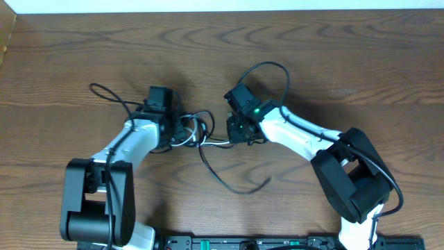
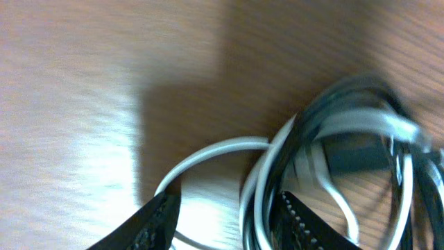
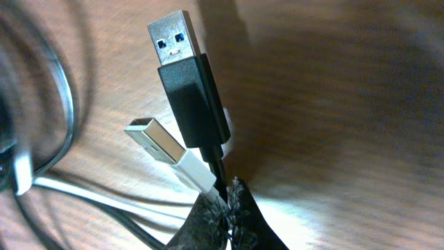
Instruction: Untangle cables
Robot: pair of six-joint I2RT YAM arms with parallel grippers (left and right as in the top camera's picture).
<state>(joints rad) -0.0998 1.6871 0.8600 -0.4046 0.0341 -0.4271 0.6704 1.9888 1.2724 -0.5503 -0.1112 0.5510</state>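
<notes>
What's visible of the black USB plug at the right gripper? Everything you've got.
The black USB plug is a USB-A connector: a silver metal shell with a bluish insert at the mouth, then a long matte black housing, plastic by its look. It points away from the right gripper, over the wooden table. Its black cord runs straight into the shut fingertips, pinched just below the housing. A white USB plug sticks out beside it; whether they touch can't be told.
</notes>
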